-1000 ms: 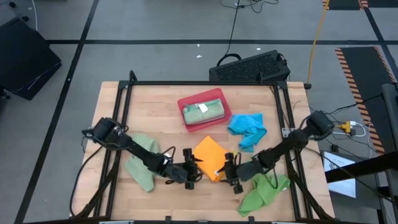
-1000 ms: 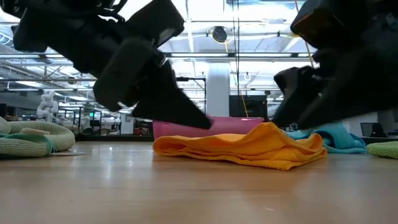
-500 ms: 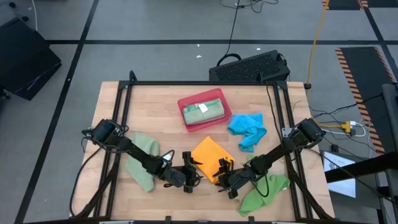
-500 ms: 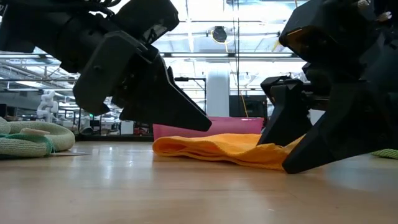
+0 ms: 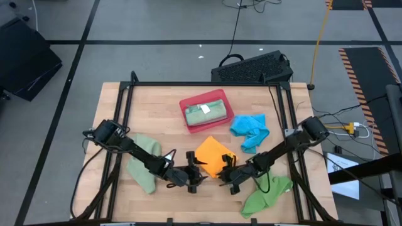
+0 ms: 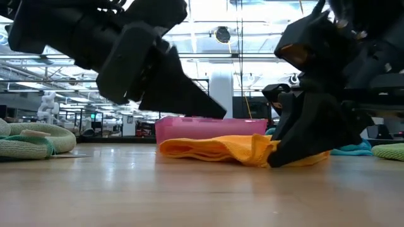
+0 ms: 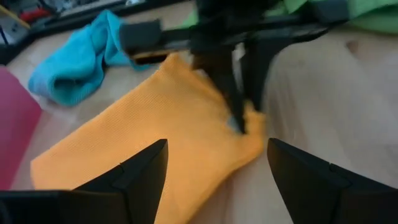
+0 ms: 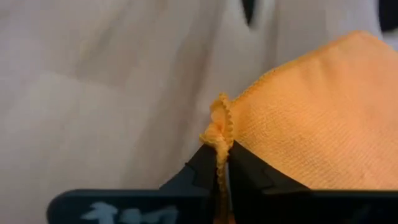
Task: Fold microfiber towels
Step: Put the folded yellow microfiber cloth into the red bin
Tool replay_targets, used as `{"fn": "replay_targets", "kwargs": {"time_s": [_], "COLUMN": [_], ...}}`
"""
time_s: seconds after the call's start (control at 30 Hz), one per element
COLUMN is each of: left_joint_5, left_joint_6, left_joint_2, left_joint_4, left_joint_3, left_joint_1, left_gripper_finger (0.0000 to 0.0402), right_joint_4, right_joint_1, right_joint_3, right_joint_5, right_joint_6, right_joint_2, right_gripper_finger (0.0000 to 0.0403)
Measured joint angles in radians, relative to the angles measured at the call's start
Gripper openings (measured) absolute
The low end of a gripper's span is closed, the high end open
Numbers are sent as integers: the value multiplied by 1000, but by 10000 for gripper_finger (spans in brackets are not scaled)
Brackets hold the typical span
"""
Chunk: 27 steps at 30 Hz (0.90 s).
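Fingers of the right gripper [image 8: 217, 180] are pinched tight on the hemmed corner of the orange towel [image 8: 311, 118], a detail only the right wrist view makes plain. From above, that towel [image 5: 212, 157] lies at the front middle of the table [image 5: 157, 107], with the right gripper [image 5: 227, 179] at its near right corner and the left gripper [image 5: 191, 172] just beside its left edge. The left wrist view shows the left gripper's fingers [image 7: 137, 174] spread wide, holding nothing, over the orange cloth. The low view shows the cloth's corner bunched up slightly against the right gripper [image 6: 278, 157]. The high view best takes in the rest: a red tray [image 5: 187, 116] holding a folded sage green towel [image 5: 207, 111], a bright blue towel [image 5: 250, 130], a bright green towel [image 5: 267, 193] and another sage green towel [image 5: 143, 164].
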Motion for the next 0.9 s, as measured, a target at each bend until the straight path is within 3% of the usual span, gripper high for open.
{"fn": "replay_targets", "kwargs": {"time_s": [0.17, 0.37, 0.67, 0.77, 0.9], "left_joint_5": [0, -77, -195, -200, -148], "left_joint_6": [46, 90, 188, 144, 135], "left_joint_2": [0, 32, 120, 120, 121], "left_joint_4": [28, 69, 314, 295, 276], "left_joint_3": [0, 1, 1, 1, 1], "left_joint_1": [-13, -13, 25, 49, 70], "left_gripper_finger": [274, 282, 278, 245, 145], "right_joint_4": [-37, -61, -72, -71, -83], "right_joint_1": [-51, -114, -175, -182, -187], "right_joint_3": [-2, -1, 0, 1, 1], "right_joint_5": [-73, -114, -182, -201, -200], "right_joint_6": [27, 52, 46, 46, 45], "right_joint_2": [-94, -206, -294, -295, -295], "right_gripper_finger": [6, 13, 10, 10, 10]}}
